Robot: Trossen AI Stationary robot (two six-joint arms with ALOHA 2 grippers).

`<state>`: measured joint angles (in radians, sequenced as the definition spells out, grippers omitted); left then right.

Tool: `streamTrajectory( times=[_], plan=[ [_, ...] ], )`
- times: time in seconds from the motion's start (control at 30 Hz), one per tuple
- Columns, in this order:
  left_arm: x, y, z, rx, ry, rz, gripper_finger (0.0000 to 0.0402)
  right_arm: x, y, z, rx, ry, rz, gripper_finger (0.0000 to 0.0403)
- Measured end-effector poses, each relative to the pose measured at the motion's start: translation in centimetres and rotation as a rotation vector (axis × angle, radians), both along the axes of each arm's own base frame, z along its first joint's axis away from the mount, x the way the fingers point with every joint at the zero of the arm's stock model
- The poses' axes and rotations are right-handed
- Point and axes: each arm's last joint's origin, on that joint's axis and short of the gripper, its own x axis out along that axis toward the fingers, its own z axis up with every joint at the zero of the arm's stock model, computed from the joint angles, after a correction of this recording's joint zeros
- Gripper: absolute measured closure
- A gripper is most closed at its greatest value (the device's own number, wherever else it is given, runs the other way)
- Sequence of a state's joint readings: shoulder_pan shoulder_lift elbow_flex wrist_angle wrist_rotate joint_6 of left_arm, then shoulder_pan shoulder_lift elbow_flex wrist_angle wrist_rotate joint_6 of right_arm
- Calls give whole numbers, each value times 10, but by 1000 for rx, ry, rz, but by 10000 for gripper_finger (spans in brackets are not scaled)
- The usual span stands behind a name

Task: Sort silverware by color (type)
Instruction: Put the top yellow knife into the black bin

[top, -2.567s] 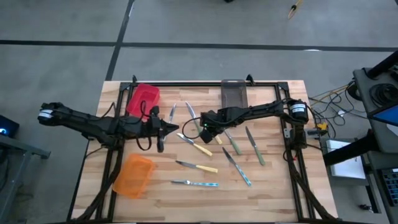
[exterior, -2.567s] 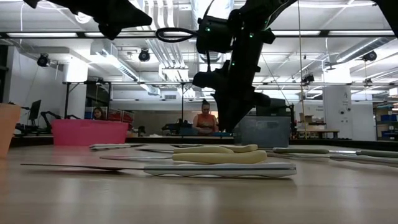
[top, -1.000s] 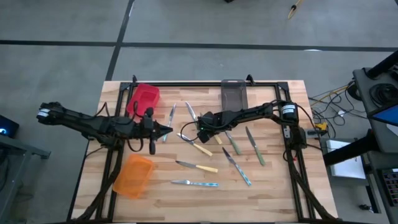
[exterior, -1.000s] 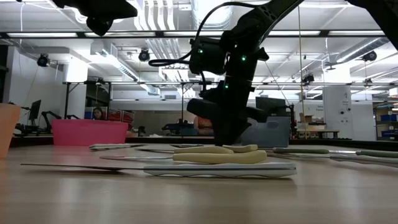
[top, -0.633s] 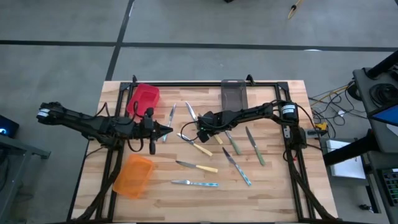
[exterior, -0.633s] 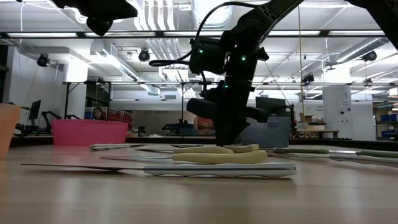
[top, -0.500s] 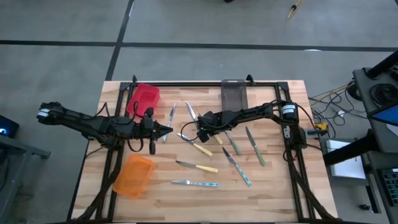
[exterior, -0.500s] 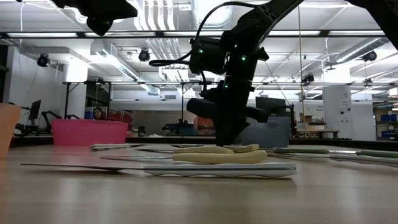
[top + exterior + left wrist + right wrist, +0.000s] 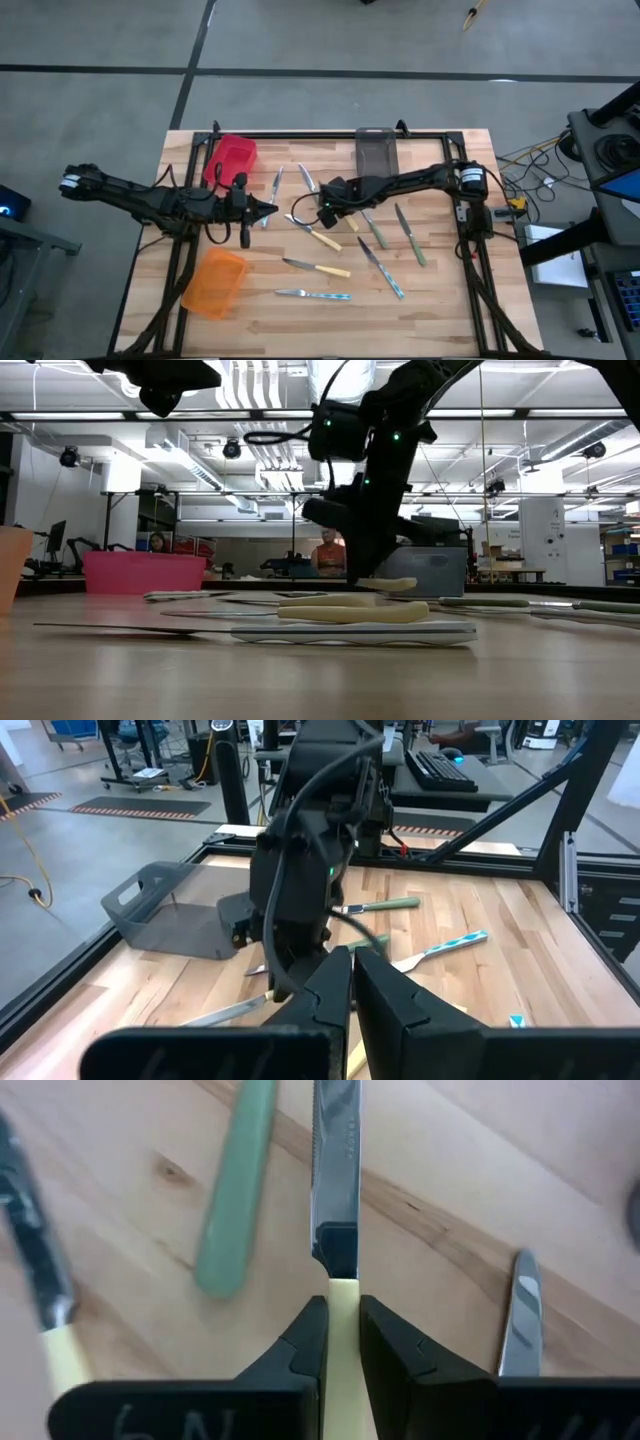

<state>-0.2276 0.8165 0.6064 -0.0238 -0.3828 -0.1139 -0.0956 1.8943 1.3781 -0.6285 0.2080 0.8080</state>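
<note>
Nearest in the low view: blue-handled knife (image 9: 350, 631) flat on the tabletop (image 9: 320, 680), yellow-handled knife (image 9: 350, 611) just behind it. Behind those, right end effector (image 9: 368, 578) has a yellow knife (image 9: 388, 584) lifted clear of the wood, roughly level. Right wrist view confirms the grip: fingers (image 9: 302, 1348) clamped on the yellow handle (image 9: 343, 1330), blade pointing away, a green-handled knife (image 9: 235, 1190) lying below on the wood.

Containers, high view: orange bin (image 9: 214, 282) at the near left, red bin (image 9: 230, 160) far left, grey bin (image 9: 376, 150) far centre. No knives visible in any of them. Remaining knives are scattered mid-tabletop, between and right of the arms.

Right arm reaches in from the right edge, low, wrist near centre. Left end effector (image 9: 268, 208) is shut, empty, held above the tabletop left of centre; left wrist view looks past its closed fingers (image 9: 385, 995) at the right arm and the grey bin.
</note>
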Motion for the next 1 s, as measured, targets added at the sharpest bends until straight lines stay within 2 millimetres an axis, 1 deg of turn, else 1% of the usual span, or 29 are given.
streamTrajectory(
  times=[0.17, 0.43, 0.63, 0.77, 1.0],
  plan=[
    [0, 0, 0, 0, 0, 0, 402, -2, 5, 16, -16, -35, 42, 373],
    [0, 0, 0, 0, 0, 0, 402, -5, 18, 30, -22, -66, 96, 373],
    [0, 0, 0, 0, 0, 0, 402, -6, 39, 32, 42, -65, 180, 373],
    [0, 0, 0, 0, -1, 0, 402, -7, 49, 33, 83, -66, 216, 374],
    [0, 0, 0, -1, -1, 0, 402, -10, 49, 49, 87, -103, 229, 374]
  ],
)
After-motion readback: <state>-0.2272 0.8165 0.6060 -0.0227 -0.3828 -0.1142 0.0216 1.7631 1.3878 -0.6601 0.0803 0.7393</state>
